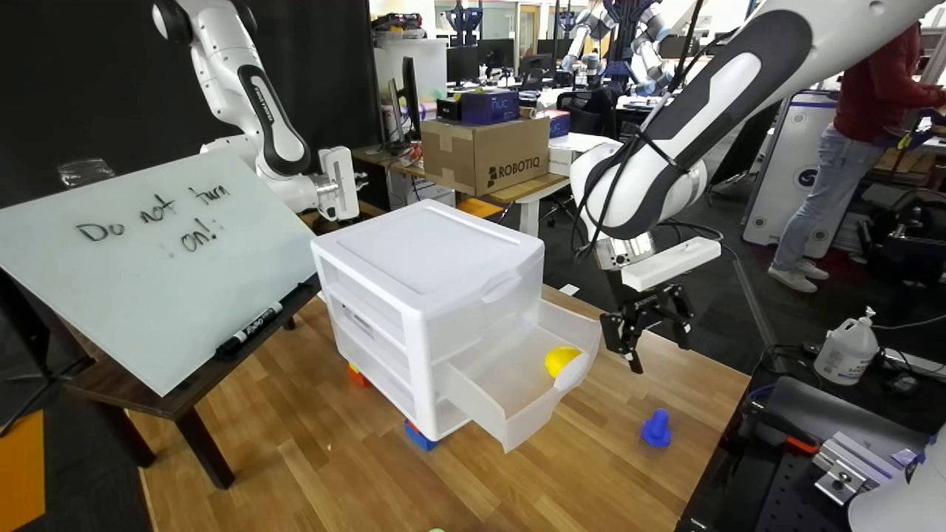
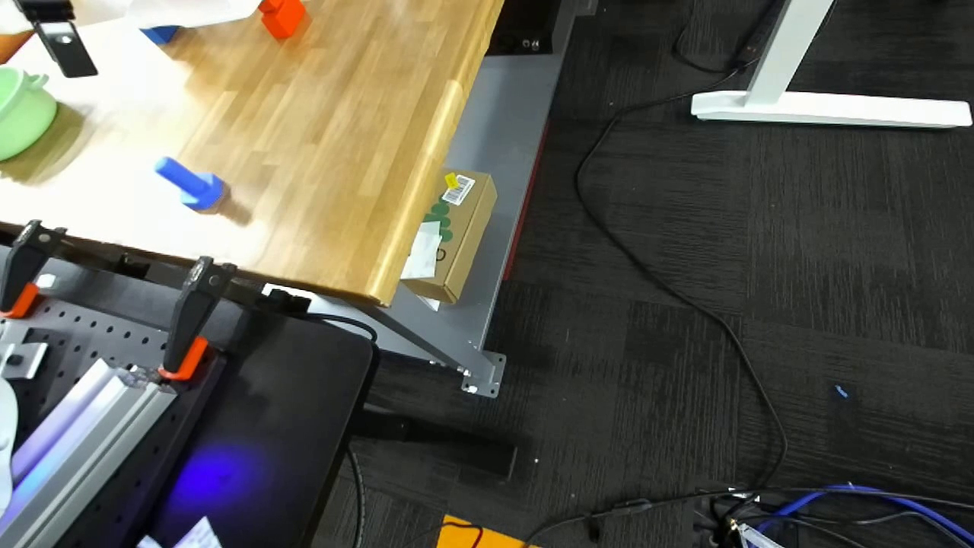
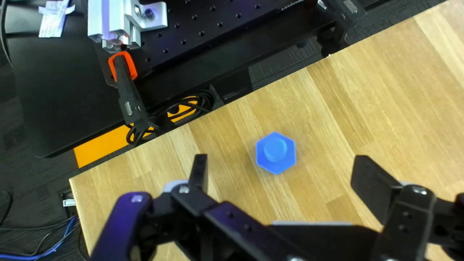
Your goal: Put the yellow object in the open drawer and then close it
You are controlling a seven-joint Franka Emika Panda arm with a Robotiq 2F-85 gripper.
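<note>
Yellow object [image 1: 560, 360], quantity one, sits in one pulled-out drawer [image 1: 508, 375] near the gripper [image 1: 661, 355], whose two jaws stand apart.

In an exterior view, a black backdrop [image 1: 96, 89] fills the upper left; right of it are monitors [image 1: 462, 65], a dark chair [image 1: 600, 111] and, far back, pale panes [image 1: 501, 18]. A white-legged desk [image 1: 532, 192] stands behind the wood table [image 1: 318, 473], which bears a dark stand [image 1: 137, 390]. In an exterior view, a grey shelf [image 2: 517, 99] runs under the table, and a white leg [image 2: 786, 53] stands on dark carpet [image 2: 860, 304], where an orange patch [image 2: 456, 539] lies. In the wrist view, a gap [image 3: 237, 88] parts the table from a black bench [image 3: 65, 105]. White glare [image 2: 129, 114] lies on the table, a violet glow [image 2: 217, 479] on the bench.
</note>
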